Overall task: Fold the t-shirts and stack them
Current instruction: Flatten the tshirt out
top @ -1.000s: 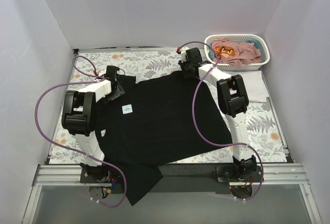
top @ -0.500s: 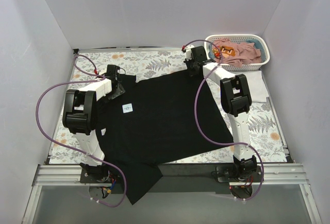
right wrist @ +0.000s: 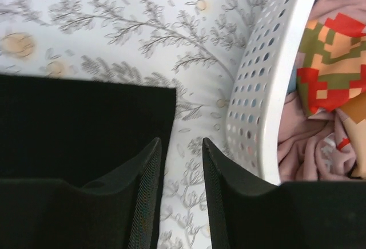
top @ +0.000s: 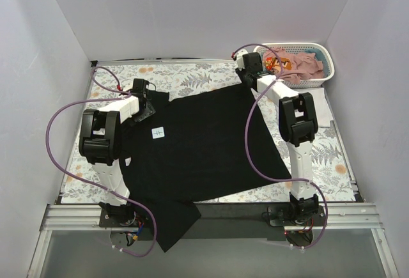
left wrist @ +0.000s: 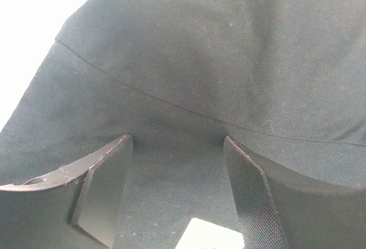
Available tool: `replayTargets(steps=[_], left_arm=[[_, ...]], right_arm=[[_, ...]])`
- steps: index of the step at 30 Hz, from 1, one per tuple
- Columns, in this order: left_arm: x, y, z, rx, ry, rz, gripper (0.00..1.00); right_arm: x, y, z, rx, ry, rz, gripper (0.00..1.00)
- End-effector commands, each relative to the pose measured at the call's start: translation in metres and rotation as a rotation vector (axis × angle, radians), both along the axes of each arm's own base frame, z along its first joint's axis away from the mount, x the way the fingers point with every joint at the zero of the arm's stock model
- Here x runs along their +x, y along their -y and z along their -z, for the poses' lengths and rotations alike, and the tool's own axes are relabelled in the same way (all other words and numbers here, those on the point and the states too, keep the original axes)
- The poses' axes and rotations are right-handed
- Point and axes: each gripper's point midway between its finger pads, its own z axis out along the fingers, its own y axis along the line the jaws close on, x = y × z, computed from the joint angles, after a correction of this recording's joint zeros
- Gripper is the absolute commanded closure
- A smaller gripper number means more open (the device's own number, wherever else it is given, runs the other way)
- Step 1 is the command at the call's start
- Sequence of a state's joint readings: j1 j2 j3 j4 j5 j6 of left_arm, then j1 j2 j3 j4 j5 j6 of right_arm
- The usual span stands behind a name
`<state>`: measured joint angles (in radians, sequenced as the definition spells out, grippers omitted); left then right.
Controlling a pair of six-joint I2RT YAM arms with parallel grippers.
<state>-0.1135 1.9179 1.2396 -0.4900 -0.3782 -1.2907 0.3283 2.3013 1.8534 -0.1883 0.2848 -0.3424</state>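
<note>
Black t-shirt: spread flat on the floral tabletop, one part drooping off the near edge.
Basket: far right corner, pink t-shirts heaped inside.
Left hand: fingers apart on black fabric, gripping nothing.
Right hand: slightly open, empty, between shirt corner and basket.

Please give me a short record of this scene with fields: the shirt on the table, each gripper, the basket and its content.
black t-shirt: spread flat on the floral cloth, white label showing, one part past the near table edge
left gripper: open, over black fabric at the shirt's far left corner
right gripper: open, nothing between its fingers, beside the shirt's far right corner
basket: far right, holds crumpled pink clothes
folding: not yet begun
</note>
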Motion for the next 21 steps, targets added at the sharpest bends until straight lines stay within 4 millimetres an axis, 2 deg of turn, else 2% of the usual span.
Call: replayTargets(steps=[1,3,5,7,10,13,14,16,17,21], left_arm=[[-0.021,-0.005,0.026,0.011,-0.098,-0.033,0.36],[-0.016,-0.003,0.016,0.002,-0.063,-0.047,0.36],[-0.004,-0.003,-0.005,-0.005,0.015,-0.056,0.36],[0.007,-0.004,-0.022,-0.004,0.088,-0.060,0.36],[0.017,-0.005,-0.030,-0.003,0.122,-0.060,0.36],[0.022,-0.010,-0.023,0.001,0.123,-0.083,0.39],[0.022,-0.013,-0.014,0.006,0.108,-0.085,0.39],[0.029,-0.016,-0.012,0.013,0.104,-0.082,0.39],[0.029,-0.019,-0.004,0.018,0.083,-0.085,0.39],[0.032,-0.021,0.002,0.030,0.064,-0.064,0.39]], right_arm=[[-0.019,-0.028,-0.054,0.203,0.029,-0.069,0.58],[-0.038,-0.039,-0.046,0.290,-0.034,-0.075,0.58],[-0.051,-0.054,-0.041,0.384,-0.088,-0.099,0.58],[-0.063,-0.057,-0.031,0.424,-0.136,-0.100,0.58],[-0.077,-0.061,-0.019,0.467,-0.189,-0.089,0.58],[-0.084,-0.061,-0.011,0.477,-0.217,-0.077,0.58],[-0.085,-0.060,-0.007,0.474,-0.223,-0.075,0.58],[-0.086,-0.060,-0.001,0.471,-0.236,-0.072,0.58],[-0.088,-0.061,0.003,0.470,-0.246,-0.073,0.58],[-0.089,-0.058,0.014,0.456,-0.265,-0.058,0.57]])
